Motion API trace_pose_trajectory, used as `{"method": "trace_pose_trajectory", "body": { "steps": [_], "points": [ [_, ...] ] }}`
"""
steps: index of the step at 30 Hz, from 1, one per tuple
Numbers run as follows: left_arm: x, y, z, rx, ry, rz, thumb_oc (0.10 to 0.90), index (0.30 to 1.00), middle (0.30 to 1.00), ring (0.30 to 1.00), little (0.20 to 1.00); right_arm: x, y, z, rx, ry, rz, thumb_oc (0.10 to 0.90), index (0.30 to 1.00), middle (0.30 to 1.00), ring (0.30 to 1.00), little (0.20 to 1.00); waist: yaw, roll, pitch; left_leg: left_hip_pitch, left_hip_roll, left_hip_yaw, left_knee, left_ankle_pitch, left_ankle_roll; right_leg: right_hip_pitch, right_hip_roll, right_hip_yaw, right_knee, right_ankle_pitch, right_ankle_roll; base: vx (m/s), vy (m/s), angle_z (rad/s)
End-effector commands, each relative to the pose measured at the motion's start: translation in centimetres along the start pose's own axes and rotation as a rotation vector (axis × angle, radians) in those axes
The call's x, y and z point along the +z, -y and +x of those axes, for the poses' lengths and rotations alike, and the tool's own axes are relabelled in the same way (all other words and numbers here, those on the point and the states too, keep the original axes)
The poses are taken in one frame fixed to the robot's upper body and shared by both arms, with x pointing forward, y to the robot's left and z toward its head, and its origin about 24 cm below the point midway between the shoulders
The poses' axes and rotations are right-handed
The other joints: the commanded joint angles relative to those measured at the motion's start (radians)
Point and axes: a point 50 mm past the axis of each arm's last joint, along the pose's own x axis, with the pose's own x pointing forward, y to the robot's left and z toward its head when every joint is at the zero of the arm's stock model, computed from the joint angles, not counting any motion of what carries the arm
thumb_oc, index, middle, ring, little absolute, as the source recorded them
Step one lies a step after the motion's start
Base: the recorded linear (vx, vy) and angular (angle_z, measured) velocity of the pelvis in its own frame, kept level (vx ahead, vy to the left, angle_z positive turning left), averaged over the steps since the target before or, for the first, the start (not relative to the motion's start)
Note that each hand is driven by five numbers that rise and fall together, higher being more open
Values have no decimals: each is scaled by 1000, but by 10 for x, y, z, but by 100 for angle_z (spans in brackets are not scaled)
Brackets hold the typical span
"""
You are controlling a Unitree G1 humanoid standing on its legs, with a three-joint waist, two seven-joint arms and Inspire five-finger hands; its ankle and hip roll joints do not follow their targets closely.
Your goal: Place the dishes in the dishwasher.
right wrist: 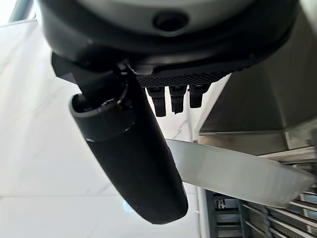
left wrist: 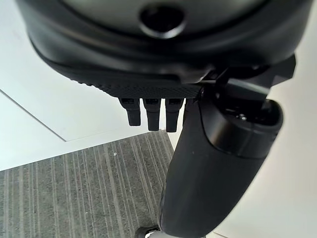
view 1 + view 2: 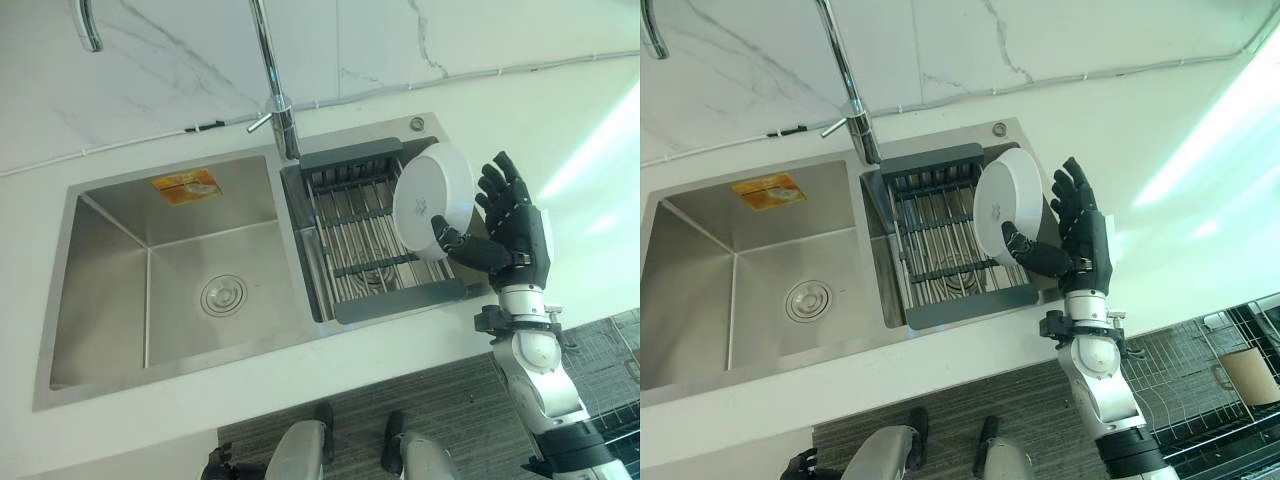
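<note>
Head views show the right hand (image 3: 508, 235) open around a white bowl (image 3: 432, 200) above the sink rack (image 3: 362, 250); loading appears barely begun, the dishwasher basket (image 3: 1230, 385) waiting at right. Wrist views: left hand (image 2: 148, 111) hangs relaxed, empty; thumb (image 1: 131, 158) is at the bowl's rim.

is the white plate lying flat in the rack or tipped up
Tipped up. The white plate stands on edge above the drying rack, its round face turned toward the sink basin, between the right hand's thumb and fingers.

right hand (image 3: 510, 225) open around white bowl (image 3: 432, 200) | bowl tilted above drying rack (image 3: 372, 240) | left sink basin (image 3: 170, 270) beside rack
</note>
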Motion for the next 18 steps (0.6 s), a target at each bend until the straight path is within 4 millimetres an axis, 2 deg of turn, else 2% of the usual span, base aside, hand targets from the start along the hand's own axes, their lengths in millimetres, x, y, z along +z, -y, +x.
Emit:
{"method": "trace_pose_trajectory", "body": {
  "steps": [1, 9, 18],
  "points": [
    [-16, -9, -2, 26, -14, 64, 800, 900, 900, 900, 900, 36, 2, 16, 54, 149, 3, 400, 300, 300, 300, 300, 7, -21, -79, 2, 37, -30, -13, -99, -32, 21, -23, -2, 37, -154, 47, 0, 0, 0],
    [-8, -13, -1, 33, 13, 60, 800, 900, 900, 900, 900, 21, 0, 17, 99, 38, 29, 400, 300, 300, 300, 300, 10, -26, -75, 0, 36, -32, -13, -98, -32, 22, -26, -8, 37, -152, 49, -4, 0, 1],
    [-2, -11, -1, 25, 41, 61, 800, 900, 900, 900, 900, 22, -9, 22, 98, 52, 38, 400, 300, 300, 300, 300, 22, -25, -78, 0, 35, -35, -13, -99, -34, 26, -32, -16, 37, -153, 50, -3, 5, 1]
  ]
}}
